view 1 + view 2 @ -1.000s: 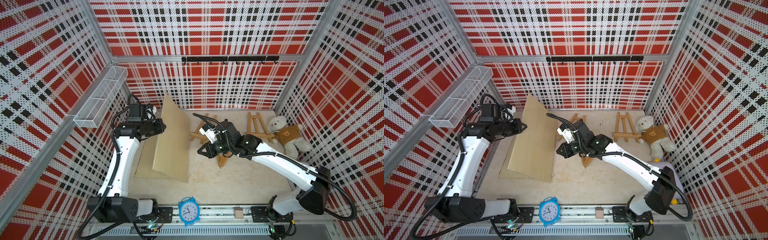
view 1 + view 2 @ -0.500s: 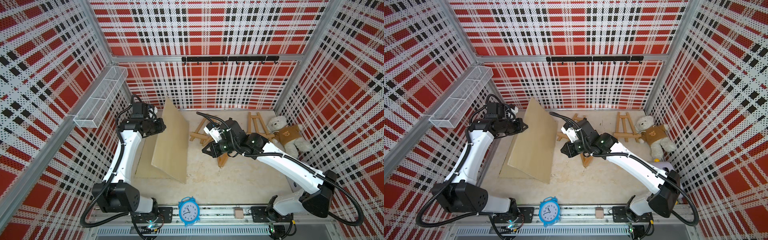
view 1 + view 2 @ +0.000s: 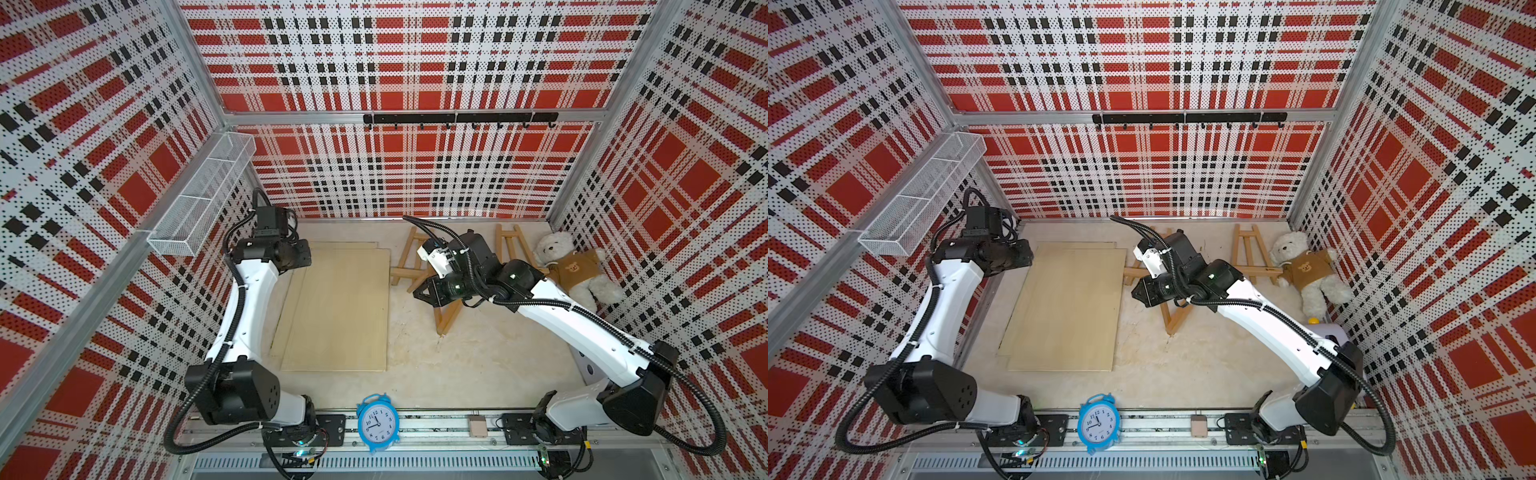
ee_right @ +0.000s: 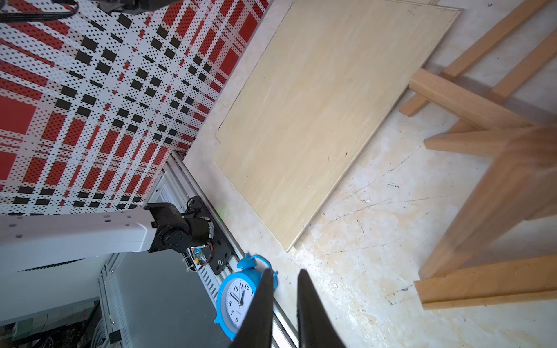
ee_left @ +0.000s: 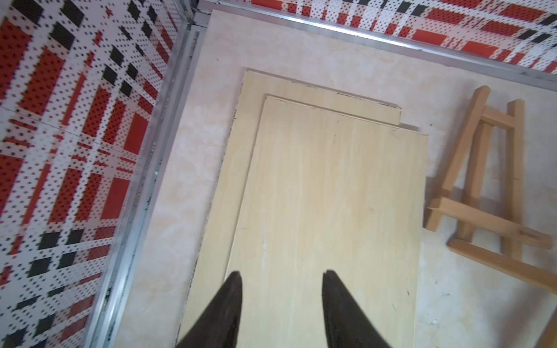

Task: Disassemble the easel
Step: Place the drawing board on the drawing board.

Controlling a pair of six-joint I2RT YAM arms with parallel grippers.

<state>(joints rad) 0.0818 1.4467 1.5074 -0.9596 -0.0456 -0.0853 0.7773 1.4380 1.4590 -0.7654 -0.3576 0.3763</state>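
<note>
Easel (image 3: 409, 272) lay toppled on worktop (image 3: 478, 365), mid-back, just beside two plywood boards (image 3: 332, 324) stacked flat at left; no panel carried on it. Left claw (image 5: 282, 272) held spread and empty above top board (image 5: 328, 195), likely to stay clear of stack. Right claw (image 4: 284, 272) slightly open, empty, poised close over easel, presumably for folding frame.

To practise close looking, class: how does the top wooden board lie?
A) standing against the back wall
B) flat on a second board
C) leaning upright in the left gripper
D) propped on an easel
B: the top board lies flat, overlapping a second board beneath it, with the open left gripper above, holding nothing.
</note>
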